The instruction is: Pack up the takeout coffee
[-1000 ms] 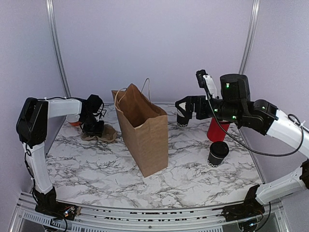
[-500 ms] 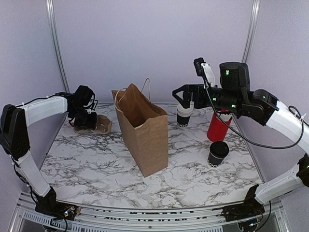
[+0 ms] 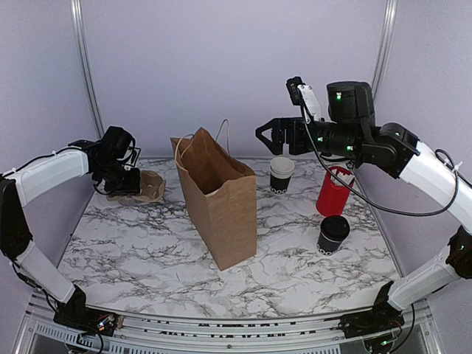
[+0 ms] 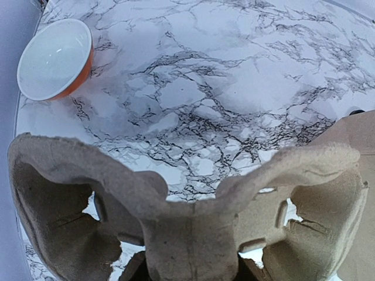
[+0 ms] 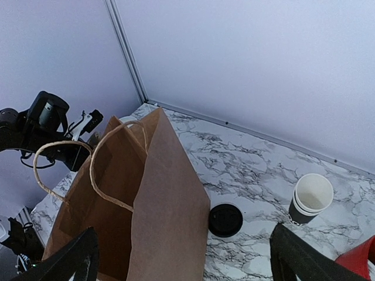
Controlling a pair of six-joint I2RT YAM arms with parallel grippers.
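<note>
Left jaws pinch the middle rib of a pulp cup carrier [image 4: 181, 199], close in on it, by the far left corner of the desk [image 3: 147, 251]; the carrier hangs clear of the marble; by how much, cannot tell. Right jaws spread wide, holding nothing, up in the air above a stack of white-rimmed cups [image 3: 281, 175] near the far edge. Takeout coffee [image 3: 333, 234]: upright, lid on, near the right edge, just in front of the red cylinder [image 3: 332, 193], well apart from both jaws. Brown paper bag [image 3: 221, 214] stands open mid-desk, handles up. Judged state: coffee not yet touched, nothing packed. Risks noted:

1. The right jaws hover over the wrong cups, so a straight descent would take the stack, not the coffee.
2. The coffee stands close to the red cylinder, so a wide approach may knock one over.
3. Paper wall: a hard squeeze could buckle it or pop the lid.
4. The carrier is held at one point only, so it may twist or slip.
5. The bag is light and unbraced, so a snagged handle could topple it.
</note>
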